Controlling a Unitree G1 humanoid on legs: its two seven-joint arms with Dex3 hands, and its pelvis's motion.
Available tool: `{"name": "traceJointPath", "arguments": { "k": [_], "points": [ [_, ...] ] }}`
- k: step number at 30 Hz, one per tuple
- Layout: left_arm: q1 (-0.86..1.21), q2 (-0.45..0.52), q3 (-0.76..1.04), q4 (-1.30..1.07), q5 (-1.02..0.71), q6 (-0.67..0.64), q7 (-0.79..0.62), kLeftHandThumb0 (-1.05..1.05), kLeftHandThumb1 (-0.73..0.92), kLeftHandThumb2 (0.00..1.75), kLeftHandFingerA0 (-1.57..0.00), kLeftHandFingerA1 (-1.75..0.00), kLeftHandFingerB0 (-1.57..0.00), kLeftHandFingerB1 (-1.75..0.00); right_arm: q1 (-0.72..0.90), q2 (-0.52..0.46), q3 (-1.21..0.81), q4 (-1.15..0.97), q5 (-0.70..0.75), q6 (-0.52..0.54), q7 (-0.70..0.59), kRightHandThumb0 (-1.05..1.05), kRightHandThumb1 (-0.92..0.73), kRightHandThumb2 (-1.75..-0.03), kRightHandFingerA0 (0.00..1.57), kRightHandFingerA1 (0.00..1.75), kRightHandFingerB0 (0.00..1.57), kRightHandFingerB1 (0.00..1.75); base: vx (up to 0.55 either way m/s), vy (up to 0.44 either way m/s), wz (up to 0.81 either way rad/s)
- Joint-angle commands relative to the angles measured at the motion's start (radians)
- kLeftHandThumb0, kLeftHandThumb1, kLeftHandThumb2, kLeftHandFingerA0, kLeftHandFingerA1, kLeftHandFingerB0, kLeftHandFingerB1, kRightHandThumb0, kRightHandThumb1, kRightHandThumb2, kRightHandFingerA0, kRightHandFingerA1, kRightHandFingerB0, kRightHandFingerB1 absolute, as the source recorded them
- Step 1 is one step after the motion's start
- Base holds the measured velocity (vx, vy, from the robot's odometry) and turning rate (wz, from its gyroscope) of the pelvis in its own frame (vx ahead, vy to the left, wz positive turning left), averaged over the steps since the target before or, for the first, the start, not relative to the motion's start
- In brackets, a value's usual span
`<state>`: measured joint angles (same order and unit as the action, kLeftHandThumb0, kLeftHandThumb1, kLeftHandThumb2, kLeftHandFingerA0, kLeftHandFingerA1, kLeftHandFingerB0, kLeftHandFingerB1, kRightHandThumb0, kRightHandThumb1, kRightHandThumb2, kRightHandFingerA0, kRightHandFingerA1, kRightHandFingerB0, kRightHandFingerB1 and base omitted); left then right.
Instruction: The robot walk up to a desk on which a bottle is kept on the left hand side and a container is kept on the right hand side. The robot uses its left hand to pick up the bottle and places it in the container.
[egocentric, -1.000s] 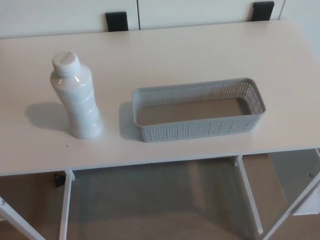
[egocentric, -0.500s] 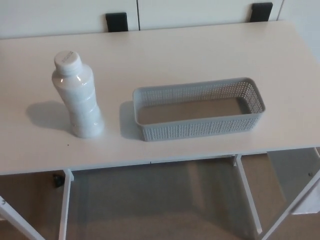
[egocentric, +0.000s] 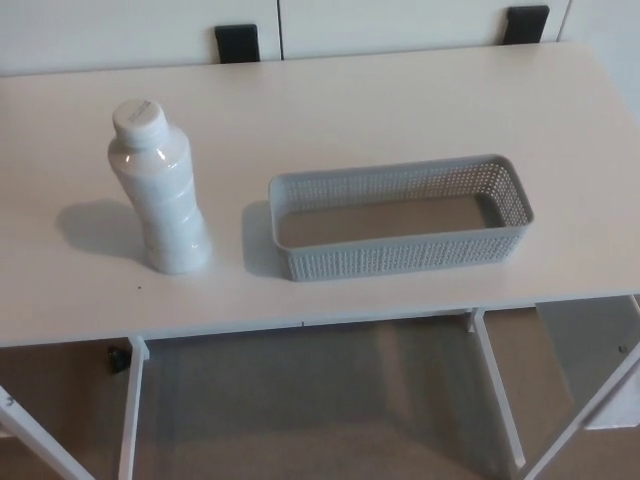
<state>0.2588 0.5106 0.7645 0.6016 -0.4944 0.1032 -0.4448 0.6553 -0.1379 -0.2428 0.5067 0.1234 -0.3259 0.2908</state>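
Observation:
A white plastic bottle (egocentric: 160, 187) with a white cap stands upright on the left part of the white desk (egocentric: 350, 110). To its right, a short gap away, sits a long grey perforated basket (egocentric: 400, 228) with nothing inside it. Neither of my hands nor any part of my arms shows in the head view.
The desk's front edge runs across the picture below the bottle and basket, with white legs (egocentric: 130, 410) and beige floor under it. Two black brackets (egocentric: 237, 42) sit at the desk's far edge against a white wall.
The bottle and basket have shifted a few pixels to the right and slightly up in the picture, so the camera moved. The bottle and basket keep their places on the desk.

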Motion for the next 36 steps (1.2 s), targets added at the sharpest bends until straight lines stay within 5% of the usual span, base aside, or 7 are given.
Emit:
{"name": "traceJointPath", "arguments": {
  "k": [1,8,9,10,12,21,36],
  "points": [
    [-0.154,0.149,-0.001,-0.117,-0.053,0.126,0.001,-0.4,0.45,0.63,-0.08,-0.24,-0.06,-0.22,-0.005,-0.004,0.002,-0.027,-0.002,0.029,-0.023,-0.25,-0.41,-0.87,0.39,0.62,0.14,0.5,0.0,0.0,0.0],
    [-0.363,0.208,-0.154,-0.305,-0.004,0.243,0.058,-0.25,0.52,0.56,-0.01,-0.26,0.0,-0.2,-0.01,-0.004,0.006,-0.071,0.002,0.049,-0.021,-0.25,-0.42,-0.88,0.37,0.61,0.14,0.5,0.0,0.0,0.0],
    [-0.436,0.195,-0.198,-0.326,-0.007,0.254,0.06,-0.22,0.43,0.71,0.0,-0.23,0.0,-0.15,-0.033,-0.008,0.005,-0.043,0.001,0.028,-0.017,-0.25,-0.42,-0.88,0.39,0.62,0.16,0.5,0.0,0.0,0.0],
    [-0.475,0.181,-0.229,-0.338,0.002,0.252,0.068,-0.24,0.51,0.55,-0.01,-0.27,0.0,-0.23,-0.039,-0.006,0.004,-0.042,0.003,0.029,-0.018,-0.24,-0.42,-0.88,0.4,0.62,0.16,0.5,0.0,0.0,0.0],
    [-0.53,0.149,-0.288,-0.343,0.033,0.219,0.069,-0.31,0.45,0.72,-0.03,-0.25,0.0,-0.18,-0.043,-0.002,0.005,-0.066,-0.002,0.055,-0.035,-0.23,-0.43,-0.88,0.4,0.62,0.16,0.5,0.0,0.0,0.0],
    [-0.82,0.03,-0.509,-0.207,0.125,0.196,0.092,-0.47,0.33,0.71,0.0,-0.24,0.0,-0.2,-0.071,0.012,0.007,-0.209,0.007,0.137,-0.067,-0.23,-0.44,-0.89,0.38,0.62,0.16,0.5,0.0,0.0,0.0],
    [-0.834,-0.082,-0.63,-0.182,0.209,0.205,0.155,-0.58,0.37,0.73,-0.05,-0.23,-0.05,-0.18,-0.085,0.017,0.006,-0.279,0.005,0.183,-0.077,-0.21,-0.44,-0.89,0.4,0.62,0.17,0.5,0.0,0.0,0.0]
  ]
}}
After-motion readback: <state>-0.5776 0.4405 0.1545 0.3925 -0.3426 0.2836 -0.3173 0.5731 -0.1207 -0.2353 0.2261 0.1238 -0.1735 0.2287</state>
